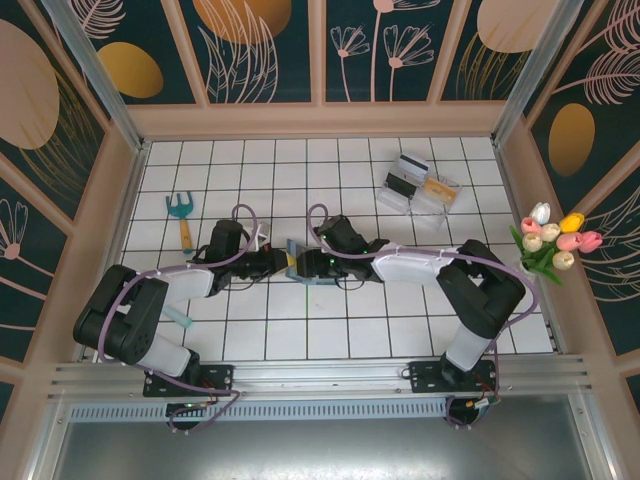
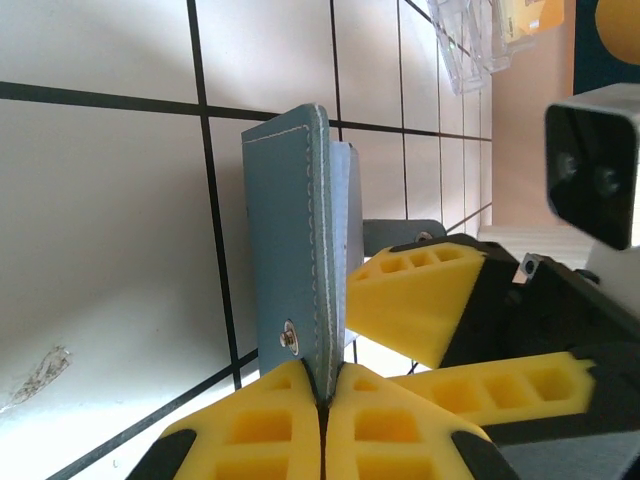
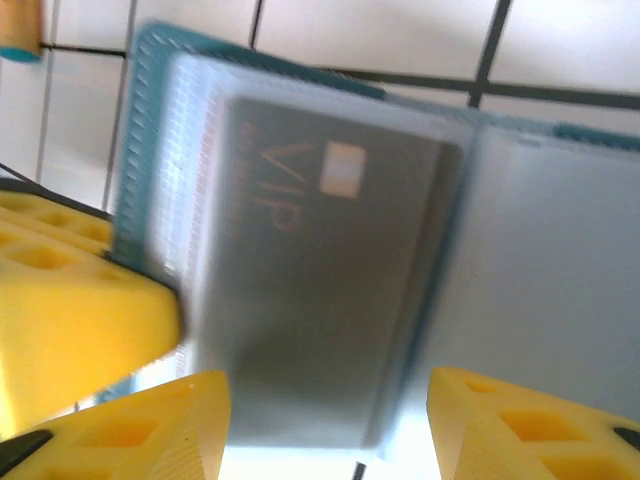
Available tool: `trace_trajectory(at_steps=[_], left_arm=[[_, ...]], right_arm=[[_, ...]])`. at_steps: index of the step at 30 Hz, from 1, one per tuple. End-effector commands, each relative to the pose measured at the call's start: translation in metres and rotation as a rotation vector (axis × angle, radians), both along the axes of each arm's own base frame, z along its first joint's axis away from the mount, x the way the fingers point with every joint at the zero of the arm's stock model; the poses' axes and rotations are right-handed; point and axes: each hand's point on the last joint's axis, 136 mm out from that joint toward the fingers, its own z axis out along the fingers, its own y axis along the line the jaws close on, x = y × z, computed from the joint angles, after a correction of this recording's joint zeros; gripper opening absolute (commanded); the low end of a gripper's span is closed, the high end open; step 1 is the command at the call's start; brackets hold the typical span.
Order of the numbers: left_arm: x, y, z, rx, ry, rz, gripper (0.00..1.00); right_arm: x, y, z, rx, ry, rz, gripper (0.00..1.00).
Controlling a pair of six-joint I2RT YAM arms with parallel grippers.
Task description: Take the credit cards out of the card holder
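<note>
1. The card holder (image 1: 298,262) is held up mid-tabletop (image 1: 330,335), between the two arms. In the left wrist view its teal cover stands edge-on to us. We cannot tell whether it touches the tiles.
2. The left pincer (image 2: 322,398) is clamped tight on one edge of the cover, just beside the snap stud (image 2: 288,337).
3. The right pincer (image 3: 320,415) stands partly spread and grips nothing. Its fingers flank the near end of a dark grey card (image 3: 320,270) marked VIP, which sits in a clear sleeve. This view is blurred.
4. A striped card (image 1: 408,165) and a yellow-orange card (image 1: 438,186) lie in the clear tray (image 1: 395,200), well apart to the right.
5. Risks, as we judge them:
   - Closing on sleeve and card together would drag the holder instead of freeing the card.
   - That pull could fold the soft cover or slip it out of the left grip.
   - A shallow pinch on slick plastic could slide off.
   - A dropped card would lie flat on the tiles and be hard to lift.
</note>
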Motion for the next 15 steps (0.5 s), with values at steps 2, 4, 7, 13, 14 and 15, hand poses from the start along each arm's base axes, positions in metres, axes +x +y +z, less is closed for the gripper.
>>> trace_trajectory(at_steps=[2, 4, 7, 13, 14, 15], left_arm=[[0.005, -0.008, 0.015, -0.03, -0.055, -0.03, 0.0], [0.005, -0.008, 0.016, -0.035, -0.054, -0.029, 0.0], [0.005, -0.009, 0.017, -0.048, -0.051, -0.032, 0.0], [0.003, -0.01, 0.02, -0.06, -0.05, -0.034, 0.0], [0.003, -0.01, 0.02, -0.061, -0.049, -0.035, 0.0], [0.003, -0.01, 0.02, -0.062, -0.049, -0.036, 0.0]], right_arm=[[-0.004, 0.014, 0.01, 0.043, -0.023, 0.078, 0.55], [-0.005, 0.02, 0.012, 0.053, -0.03, 0.097, 0.53], [-0.006, 0.025, 0.014, 0.086, -0.035, 0.114, 0.49], [-0.011, 0.03, 0.015, 0.142, -0.056, 0.15, 0.55], [-0.011, 0.031, 0.015, 0.146, -0.057, 0.153, 0.56], [-0.012, 0.032, 0.015, 0.156, -0.057, 0.162, 0.56]])
